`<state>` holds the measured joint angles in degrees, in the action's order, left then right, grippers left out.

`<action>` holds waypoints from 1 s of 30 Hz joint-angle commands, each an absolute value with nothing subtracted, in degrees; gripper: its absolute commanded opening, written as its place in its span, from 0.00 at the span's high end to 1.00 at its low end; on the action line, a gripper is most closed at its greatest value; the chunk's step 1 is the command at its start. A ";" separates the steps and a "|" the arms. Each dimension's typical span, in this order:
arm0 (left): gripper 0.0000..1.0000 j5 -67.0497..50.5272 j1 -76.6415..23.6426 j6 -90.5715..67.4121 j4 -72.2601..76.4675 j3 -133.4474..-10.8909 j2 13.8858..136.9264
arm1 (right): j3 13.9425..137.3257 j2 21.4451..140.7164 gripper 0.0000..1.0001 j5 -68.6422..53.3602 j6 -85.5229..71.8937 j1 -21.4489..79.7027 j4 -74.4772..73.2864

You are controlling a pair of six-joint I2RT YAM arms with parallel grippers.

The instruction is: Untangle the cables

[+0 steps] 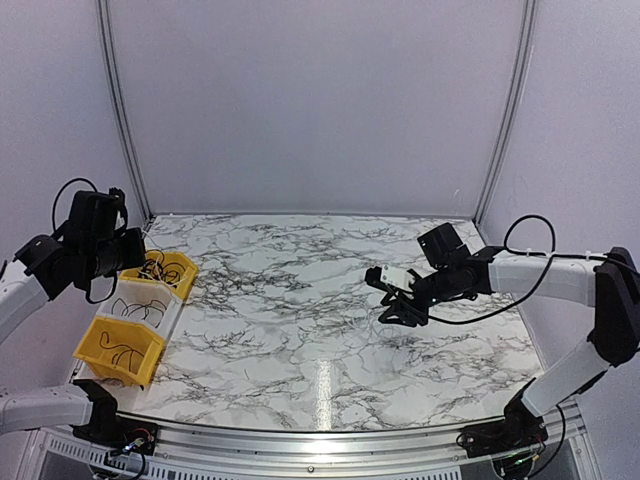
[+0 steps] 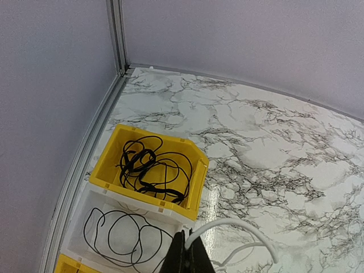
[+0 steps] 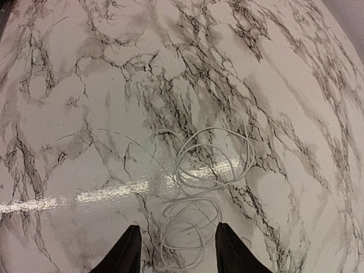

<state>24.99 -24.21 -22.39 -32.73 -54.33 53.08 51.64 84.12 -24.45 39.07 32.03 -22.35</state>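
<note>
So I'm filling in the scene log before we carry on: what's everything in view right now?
table: one, white marble with dark veins, fills the workspace.
bins: three in a row at the table's left edge; far bin yellow, middle bin white, near bin yellow.
black cables: tangle in the far bin, looped strand in the middle bin, dark strand in the near bin.
loose white cable: one, coiled on the table under the right claw.
held white cable: one, arcing out of the left claw.
left claw: one, black, shut, above the bins.
right claw: one, black, open, above the table.
</note>
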 commanded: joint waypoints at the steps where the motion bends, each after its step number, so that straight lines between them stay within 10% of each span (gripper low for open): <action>1: 1.00 21.34 -24.00 -20.86 -30.60 -56.25 52.85 | 53.10 84.97 0.55 -23.14 39.45 33.01 -22.58; 11: 0.99 -2.40 -24.23 -21.39 -26.84 -49.73 59.59 | 53.20 86.30 0.55 -21.93 39.77 33.74 -22.68; 20: 0.46 25.07 -21.69 -28.34 -40.78 -53.08 63.99 | 53.59 87.22 0.55 -21.22 40.09 34.62 -23.23; 30: 0.52 20.13 -18.69 -41.27 -30.55 -47.77 72.49 | 53.75 87.10 0.54 -20.80 40.49 35.27 -23.77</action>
<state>19.49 -19.11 -35.79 -35.05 -50.09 70.15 51.66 86.85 -21.45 39.62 34.57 -23.18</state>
